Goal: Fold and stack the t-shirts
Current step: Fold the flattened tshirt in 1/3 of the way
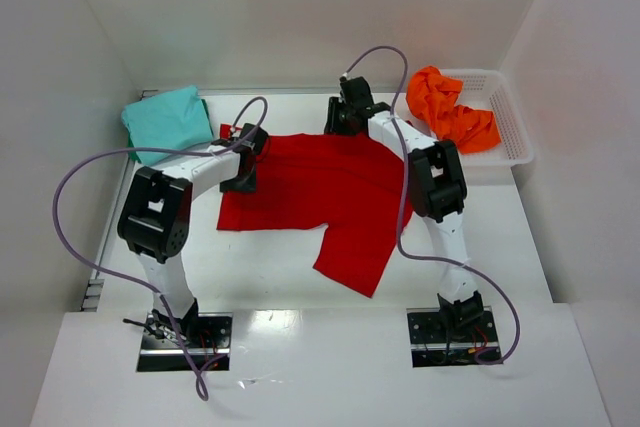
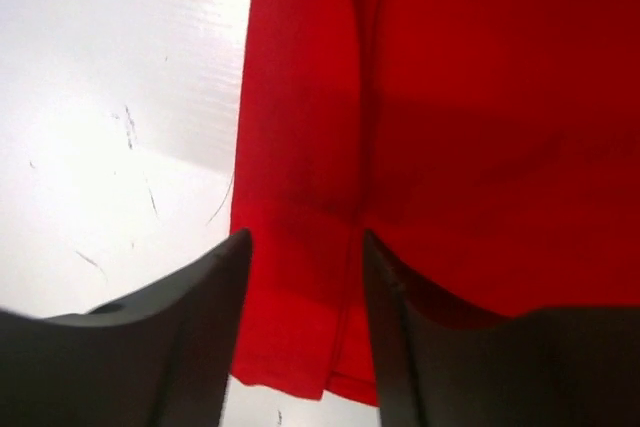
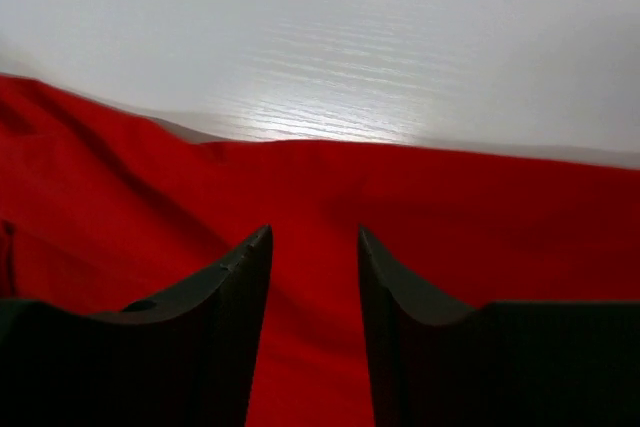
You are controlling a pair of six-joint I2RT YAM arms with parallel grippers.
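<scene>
From above, you have four t-shirts. One red t-shirt lies spread across the middle of the white surface. One teal t-shirt sits as a compact, roughly square bundle at the far left corner, on top of a dark green one. One orange t-shirt is bunched in the single white mesh basket at the far right. You have two arms: the left arm reaches to the red shirt's left edge, the right arm to its far edge. Plain white walls close in the surface on three sides.

In your left wrist view, the left hand has its two fingers moderately apart. They straddle a hemmed edge of the red cloth and pinch nothing; faintly scuffed bare surface lies to the left.

In your right wrist view, the right hand is likewise parted and empty, just over red cloth, with pale bare surface beyond the cloth's edge.
</scene>
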